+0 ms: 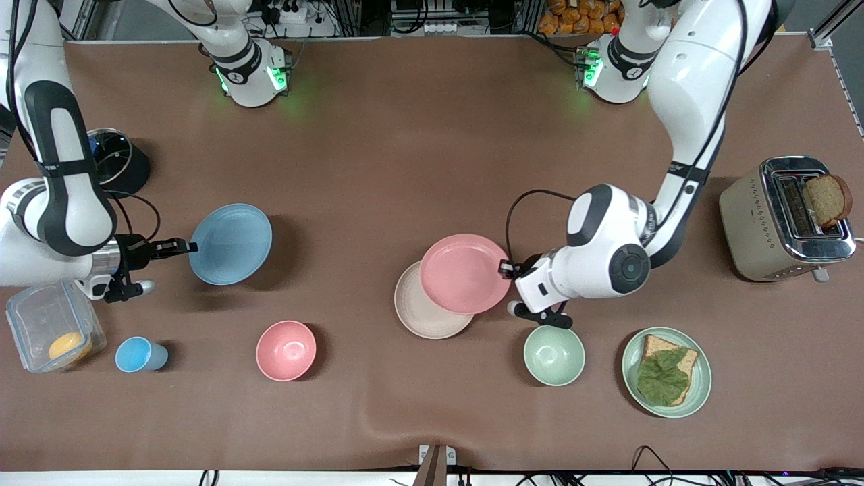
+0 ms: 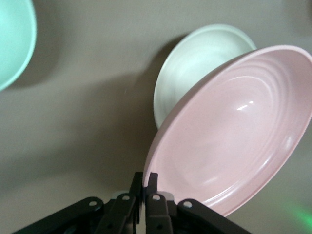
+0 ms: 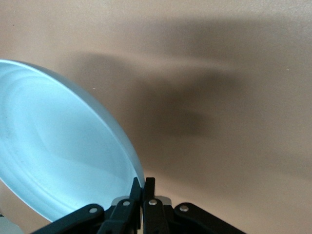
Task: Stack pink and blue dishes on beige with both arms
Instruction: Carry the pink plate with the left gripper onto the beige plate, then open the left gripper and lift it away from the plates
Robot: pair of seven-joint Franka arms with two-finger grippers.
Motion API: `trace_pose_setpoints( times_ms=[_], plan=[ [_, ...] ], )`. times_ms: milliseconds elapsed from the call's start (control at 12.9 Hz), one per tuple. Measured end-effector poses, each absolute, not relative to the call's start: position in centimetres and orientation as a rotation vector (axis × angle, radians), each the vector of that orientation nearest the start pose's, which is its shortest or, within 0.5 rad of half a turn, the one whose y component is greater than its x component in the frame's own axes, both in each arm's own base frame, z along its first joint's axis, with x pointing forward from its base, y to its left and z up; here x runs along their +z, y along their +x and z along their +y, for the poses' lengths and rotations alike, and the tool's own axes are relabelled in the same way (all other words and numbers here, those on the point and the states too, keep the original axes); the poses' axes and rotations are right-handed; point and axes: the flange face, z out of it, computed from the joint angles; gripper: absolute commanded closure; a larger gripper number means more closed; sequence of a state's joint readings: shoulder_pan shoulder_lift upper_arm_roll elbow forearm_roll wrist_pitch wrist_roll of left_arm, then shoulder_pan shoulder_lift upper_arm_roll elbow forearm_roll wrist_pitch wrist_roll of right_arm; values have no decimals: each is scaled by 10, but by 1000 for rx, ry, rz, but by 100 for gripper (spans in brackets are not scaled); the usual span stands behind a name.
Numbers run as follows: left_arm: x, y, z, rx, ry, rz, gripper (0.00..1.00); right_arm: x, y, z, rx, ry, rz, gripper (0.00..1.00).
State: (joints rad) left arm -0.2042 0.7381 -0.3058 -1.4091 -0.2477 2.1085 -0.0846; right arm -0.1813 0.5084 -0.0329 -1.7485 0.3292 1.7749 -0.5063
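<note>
table [image 1: 418, 135]: brown matte cover, robot bases along one edge, clutter at both ends.
landmark: beige plate [image 1: 422, 314], flat on the table about mid-width, toward the left arm's end; cream, low ridged rim, partly hidden under the pink one.
pink plate [image 1: 464, 273]: in the air, tilted, over the beige plate but offset from its centre toward the bases and the left arm's end. Pastel matte, faint concentric rings inside, low rim.
left claw [image 1: 505, 267]: pressed together on the pink plate's rim, at the edge facing the left arm's end; wrist view shows the rim pinched between the fingertips [image 2: 138, 187].
blue plate [image 1: 230, 243]: also lifted and tilted, well apart from the beige plate toward the right arm's end. Light blue, same shape.
right claw [image 1: 187, 248]: pinching the blue plate's rim; the fingers meet on the edge.
step: looks like pink is being carried in for placement, blue is lifted and waiting its turn.
next: probably centre pink over beige, level it, lower until the rims nest, then release; blue needs a long carry across.
risk: a rim pinch gives little hold, so the tilted plate could swing or land off-centre.
nearby: green bowl [image 1: 554, 355] sits just beside the left wrist.
</note>
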Motion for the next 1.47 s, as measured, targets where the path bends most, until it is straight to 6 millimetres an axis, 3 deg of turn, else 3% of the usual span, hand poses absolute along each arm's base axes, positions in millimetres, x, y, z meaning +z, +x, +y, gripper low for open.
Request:
trace_pose_setpoints(
  times_ms=[387, 851, 1006, 1083, 1160, 1470],
  plan=[
    [242, 661, -332, 63, -3537, 395, 100, 260, 601, -95, 476, -2666, -201, 100],
    [223, 643, -370, 49, -3533, 470, 100, 261, 603, -94, 475, -2669, -199, 100],
    [220, 642, -371, 56, -3532, 473, 100, 263, 605, -89, 480, -2674, -188, 100],
    [219, 643, -370, 56, -3530, 470, 73, 264, 605, -86, 488, -2673, -186, 100],
    [219, 643, -370, 57, -3530, 470, 1, 266, 606, -83, 493, -2674, -180, 100],
    [220, 634, -385, 54, -3505, 538, 0, 271, 611, -59, 537, -2686, -138, 100]
  ],
)
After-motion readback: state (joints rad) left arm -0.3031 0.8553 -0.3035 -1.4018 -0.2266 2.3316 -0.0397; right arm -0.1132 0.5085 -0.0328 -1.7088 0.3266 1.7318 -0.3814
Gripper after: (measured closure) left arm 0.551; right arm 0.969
